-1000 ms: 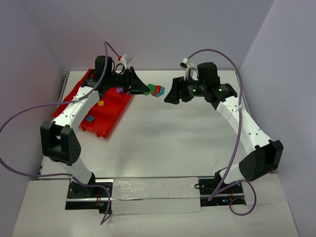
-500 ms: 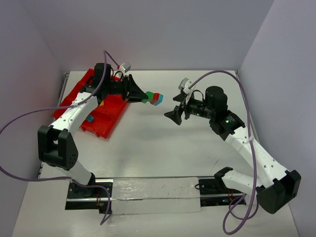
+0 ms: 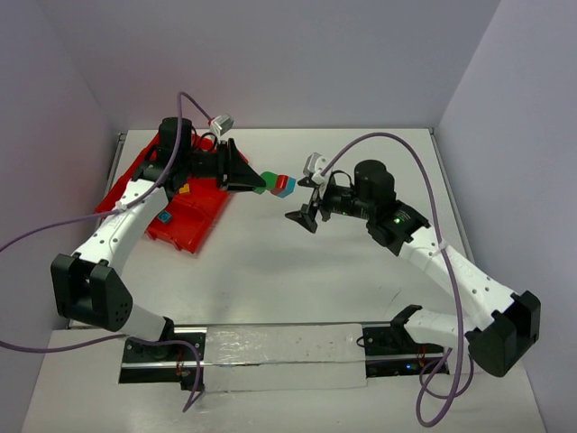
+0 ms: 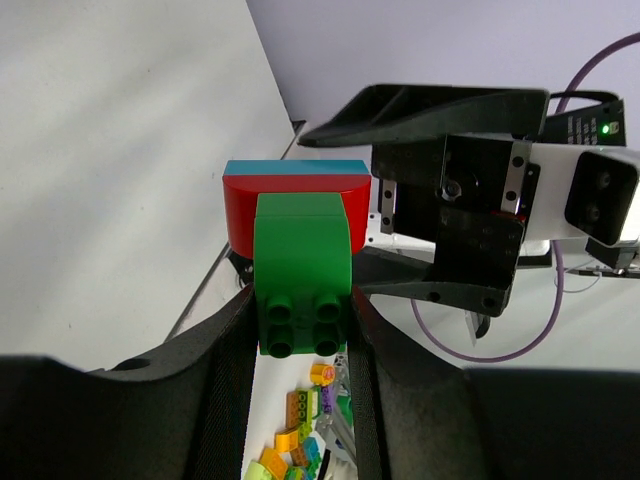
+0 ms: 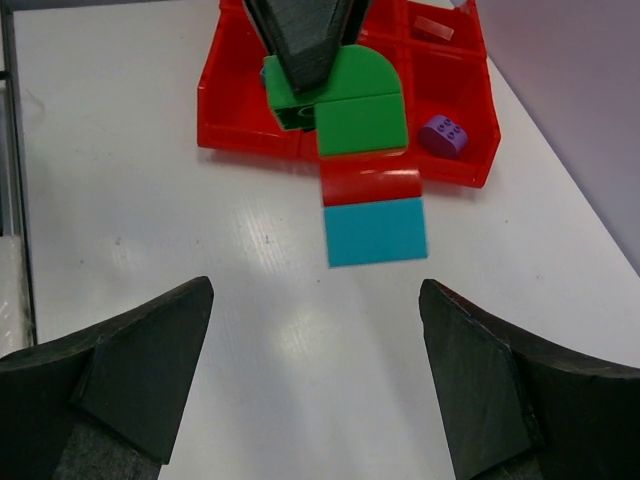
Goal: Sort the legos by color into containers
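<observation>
Gripping a stack (image 3: 275, 184) of green, red and cyan bricks by its green end with the left gripper (image 3: 255, 180), clenched, up off the counter (image 3: 297, 271) just right of the red tray (image 3: 194, 230). Facing the stack's cyan end with the right gripper (image 3: 305, 212), released and wide, near but not touching.
</observation>
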Controlling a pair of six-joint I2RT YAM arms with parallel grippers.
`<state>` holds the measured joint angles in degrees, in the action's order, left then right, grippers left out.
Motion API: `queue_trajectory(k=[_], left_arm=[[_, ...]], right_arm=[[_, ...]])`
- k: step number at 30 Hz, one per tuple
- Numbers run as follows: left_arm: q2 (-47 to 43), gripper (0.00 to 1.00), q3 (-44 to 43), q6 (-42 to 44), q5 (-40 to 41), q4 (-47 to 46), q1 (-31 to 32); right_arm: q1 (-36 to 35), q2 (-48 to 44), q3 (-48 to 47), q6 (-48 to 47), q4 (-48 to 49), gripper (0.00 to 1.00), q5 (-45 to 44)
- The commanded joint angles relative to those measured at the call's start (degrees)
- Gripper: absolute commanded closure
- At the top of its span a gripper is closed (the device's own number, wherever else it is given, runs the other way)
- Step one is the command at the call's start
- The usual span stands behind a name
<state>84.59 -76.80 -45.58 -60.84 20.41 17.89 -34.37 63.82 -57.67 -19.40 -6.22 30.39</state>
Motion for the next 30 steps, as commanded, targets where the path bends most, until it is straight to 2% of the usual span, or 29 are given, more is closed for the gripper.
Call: queue_trajectory(k=[1,5,11,18,21,22,24,26,30], left_arm=[[-2.5,1.00,0.3,1.9,-2.2,1.4,-0.1],[-2.7,1.00,0.1,3.2,-1.8,2.7,-0.1],[-3.6,1.00,0.6,2.7,-1.6,1.9,-0.1],[-4.2,1.00,1.7,2.3,-1.3,1.4,-0.1],[-4.3,1.00,1.7,2.5,-1.3,1.7,-0.1],[-4.3,1.00,1.6,2.6,-1.2,2.0,-0.1],[-4.3,1.00,1.0,3.4,-0.8,2.9,-0.1],[-4.2,1.00,0.5,4.0,-0.3,3.8,-0.2],[-4.5,1.00,-0.5,4.6,0.5,4.7,-0.3]], right_arm=[[-0.6,3.5,-5.4,-3.4,1.6,0.09,0.5],[-1.0,6.9,-7.6,-3.4,2.6,0.11,2.2],[-1.9,10.2,-9.8,-1.0,5.8,0.20,3.6],[-3.5,12.0,-10.1,0.7,8.0,0.45,3.0],[-3.8,12.4,-10.2,1.4,8.3,0.61,2.7],[-3.8,12.5,-10.4,1.4,8.0,0.69,2.7],[-3.9,13.0,-11.0,1.7,7.1,0.95,2.4],[-3.9,12.7,-10.7,1.8,6.8,1.00,1.0],[-3.8,10.3,-7.0,0.9,7.9,1.00,-1.3]])
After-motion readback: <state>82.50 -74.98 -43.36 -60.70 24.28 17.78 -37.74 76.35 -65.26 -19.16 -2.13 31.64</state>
